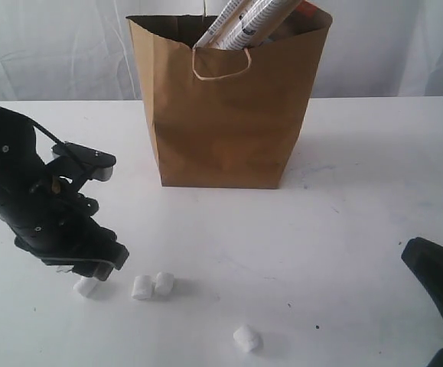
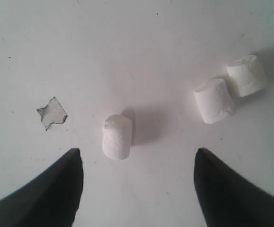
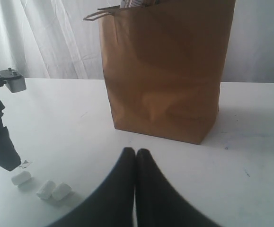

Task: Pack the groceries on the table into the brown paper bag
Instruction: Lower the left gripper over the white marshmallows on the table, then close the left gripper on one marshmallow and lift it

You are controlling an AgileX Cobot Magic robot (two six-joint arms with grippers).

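The brown paper bag (image 1: 221, 115) stands upright at the back of the table (image 1: 343, 199), and long noodle packs (image 1: 244, 23) stick out of its top. Several white marshmallows lie on the table near the front. One marshmallow (image 2: 117, 137) lies just ahead of my left gripper (image 2: 137, 151), which is open and touches nothing. In the exterior view this marshmallow (image 1: 86, 287) sits right under the left gripper (image 1: 91, 269). A pair of marshmallows (image 1: 152, 285) lies beside it, and another marshmallow (image 1: 246, 338) lies further right. My right gripper (image 3: 135, 151) is shut and empty, well above the table in front of the bag (image 3: 165, 71).
A small torn scrap or chip (image 2: 52, 112) marks the tabletop near the left gripper. White curtains (image 1: 53, 46) hang behind the table. The right arm (image 1: 439, 283) sits at the front right corner.
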